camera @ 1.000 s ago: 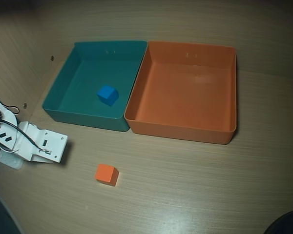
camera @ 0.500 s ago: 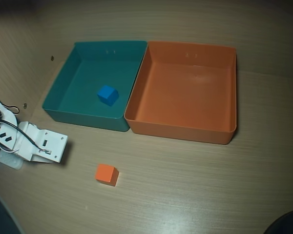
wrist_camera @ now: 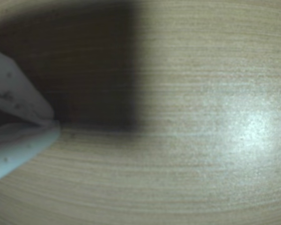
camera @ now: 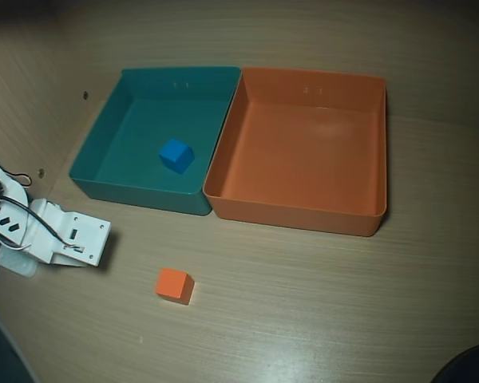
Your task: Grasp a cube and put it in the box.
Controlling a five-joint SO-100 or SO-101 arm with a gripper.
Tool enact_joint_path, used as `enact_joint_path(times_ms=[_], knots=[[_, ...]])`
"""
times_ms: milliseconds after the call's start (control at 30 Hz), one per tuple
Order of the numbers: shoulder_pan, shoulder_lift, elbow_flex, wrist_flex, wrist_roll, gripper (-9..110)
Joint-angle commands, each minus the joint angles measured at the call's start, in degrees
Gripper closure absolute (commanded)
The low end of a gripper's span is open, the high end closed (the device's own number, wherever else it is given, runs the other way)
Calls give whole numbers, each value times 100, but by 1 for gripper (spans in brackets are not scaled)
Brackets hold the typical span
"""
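Nothing is shifting since a second ago: in the overhead view the arm's white body is sitting in the same spot at the left edge, and the orange cube is lying exactly where it was, on the bare table in front of the two trays. The cube is resting alone, well apart from the arm and a little way short of the near walls of the trays. The orange box is standing empty beside the teal tray, their walls touching, and the small blue cube is sitting inside the teal one.

From the wrist view the fingers are coming in from the left edge, pale and blurred, their tips appearing to meet at a point with nothing between them, so I am reading them as closed and empty. They are hovering over plain wood grain and a dark shadow; no cube is showing there.

To my eye the task is only at its start, the reach not yet begun. The next move is asking the arm to swing out toward the orange cube, spread the fingers and settle them over it
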Motion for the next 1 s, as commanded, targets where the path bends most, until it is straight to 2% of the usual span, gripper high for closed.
enact_joint_path(times_ms=[0,200,733,967], knots=[[-18,-26,123,26,-53,107],[-26,-879,-1020,26,-62,107],[-26,-5458,-5186,9,-62,107],[-18,-6952,-6601,9,-62,90]])
